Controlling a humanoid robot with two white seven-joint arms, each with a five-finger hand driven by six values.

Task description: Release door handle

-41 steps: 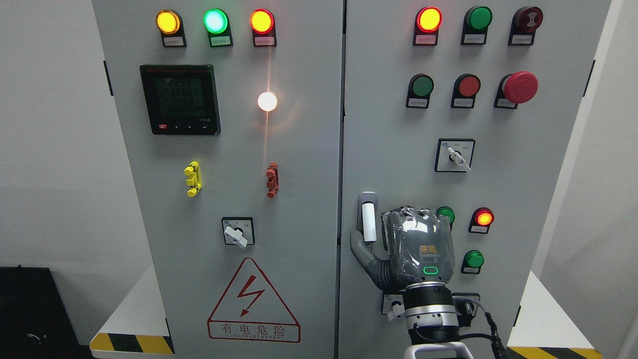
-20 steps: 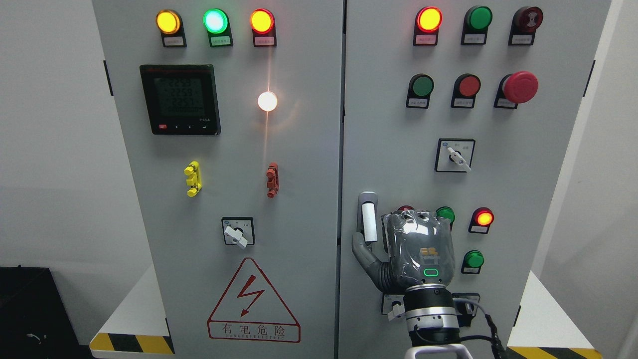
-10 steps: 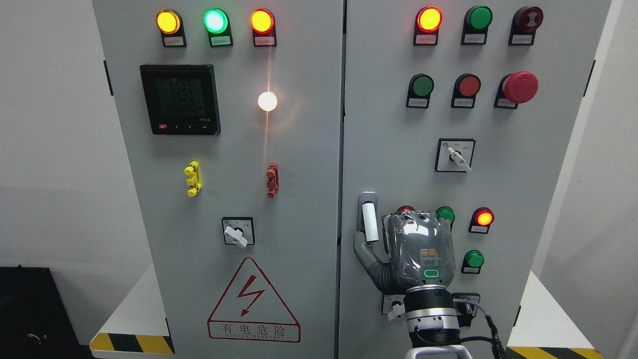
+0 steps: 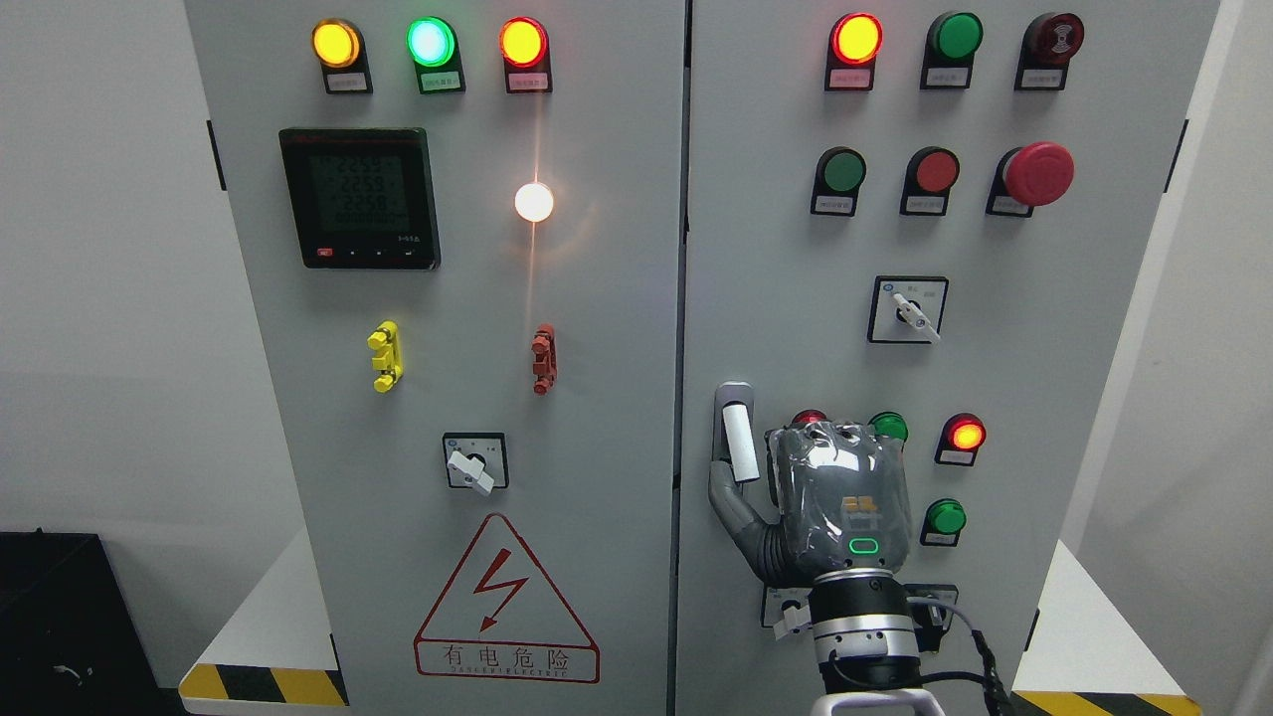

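The door handle (image 4: 737, 436), a white lever in a grey mount, sits at the left edge of the cabinet's right door (image 4: 786, 298). Its lower end leans slightly to the right. My right hand (image 4: 758, 485) comes up from the bottom edge with its grey back toward me. The thumb (image 4: 724, 499) lies against the handle's lower end from the left. The curled fingers reach in from the right, their tips hidden behind the hand. The hand is shut beside the handle.
Lit and unlit buttons (image 4: 966, 435) sit just right of my hand, with a rotary switch (image 4: 907, 310) above and a small switch (image 4: 791, 612) beside my wrist. The left door (image 4: 448, 398) carries a meter, lamps and a warning triangle. Both doors look closed.
My hand has drifted slightly to the right and down. The handle's lower end has swung a little to the right with it.
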